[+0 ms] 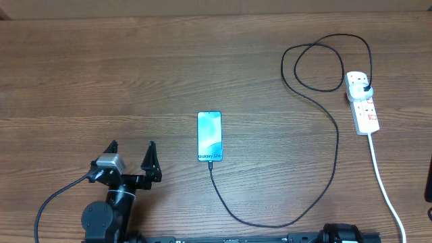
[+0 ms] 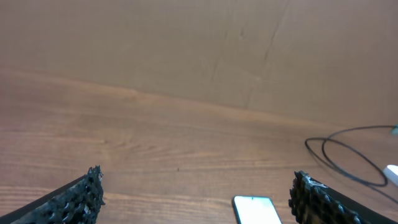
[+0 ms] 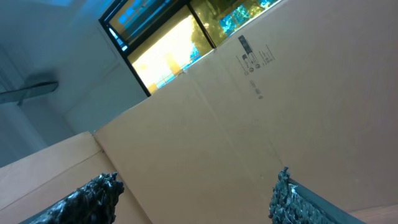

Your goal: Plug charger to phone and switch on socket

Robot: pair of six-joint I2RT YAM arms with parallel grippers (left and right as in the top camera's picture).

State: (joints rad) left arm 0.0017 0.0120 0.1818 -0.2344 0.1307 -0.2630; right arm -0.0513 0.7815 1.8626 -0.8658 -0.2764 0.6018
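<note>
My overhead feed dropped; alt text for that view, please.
Lit phone lies at centre, the black charger running from its near edge in a loop to the white socket at right. The left hand, open and empty, sits left of it.

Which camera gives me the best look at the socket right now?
Overhead: the whole socket shows at far right, black plug seated in it. Left wrist catches only a white sliver at its frame edge, possibly the socket. Right wrist sees cardboard and a window, no socket.
</note>
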